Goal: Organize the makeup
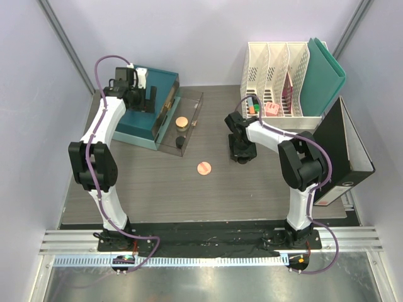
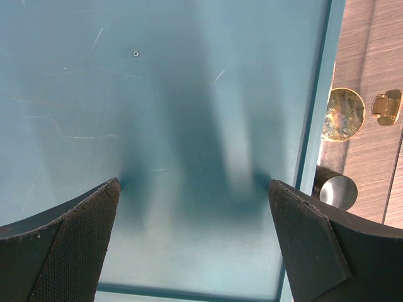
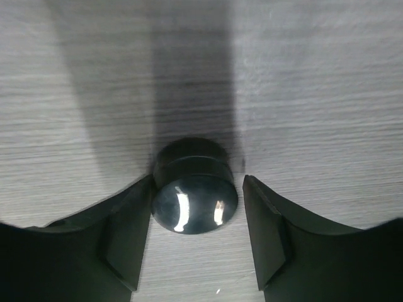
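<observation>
The right gripper (image 3: 198, 178) is parted around a small black jar (image 3: 196, 198), judged rigid, glossy, slippery; its sides should be pinched; the left gripper (image 2: 194, 184) is spread wide.

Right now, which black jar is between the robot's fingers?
The black jar on the table, between the right gripper's fingers; the other black jar sits in the clear tray.

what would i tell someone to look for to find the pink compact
Start at the grey table and look at its middle. In front of the clear tray lies the compact, alone on the wood. It is a flat pink disc; the tray holds a tan jar and a black jar.
</observation>
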Action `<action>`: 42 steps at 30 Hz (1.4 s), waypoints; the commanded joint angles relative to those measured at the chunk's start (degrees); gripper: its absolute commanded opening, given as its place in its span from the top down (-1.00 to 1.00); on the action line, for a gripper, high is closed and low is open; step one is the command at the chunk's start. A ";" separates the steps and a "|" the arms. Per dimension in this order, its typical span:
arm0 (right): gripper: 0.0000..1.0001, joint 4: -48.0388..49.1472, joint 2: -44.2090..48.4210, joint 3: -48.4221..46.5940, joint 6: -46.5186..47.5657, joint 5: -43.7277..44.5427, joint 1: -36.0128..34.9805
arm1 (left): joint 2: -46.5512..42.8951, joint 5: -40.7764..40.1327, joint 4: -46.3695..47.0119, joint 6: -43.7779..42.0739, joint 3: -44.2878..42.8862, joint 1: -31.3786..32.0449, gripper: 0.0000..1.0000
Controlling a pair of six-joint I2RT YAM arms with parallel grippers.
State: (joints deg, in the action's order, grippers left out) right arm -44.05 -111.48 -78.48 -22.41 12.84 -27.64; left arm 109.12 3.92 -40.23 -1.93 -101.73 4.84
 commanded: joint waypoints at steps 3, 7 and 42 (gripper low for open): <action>0.17 0.19 -0.93 0.78 0.09 -1.23 0.04 | 4.52 0.56 -9.43 0.00 4.35 -0.10 -0.99; 0.91 0.72 -0.32 -1.58 -0.70 -1.15 0.13 | 4.52 0.56 -9.69 0.00 4.17 -0.10 -0.99; 0.96 2.04 -23.78 -62.67 3.78 -12.05 -6.11 | 5.31 1.26 -9.61 0.18 4.70 -0.10 -1.00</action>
State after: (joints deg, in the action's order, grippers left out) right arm -46.22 -137.21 -139.00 -20.93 2.48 -30.85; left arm 109.12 4.05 -39.55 -1.96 -101.43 4.84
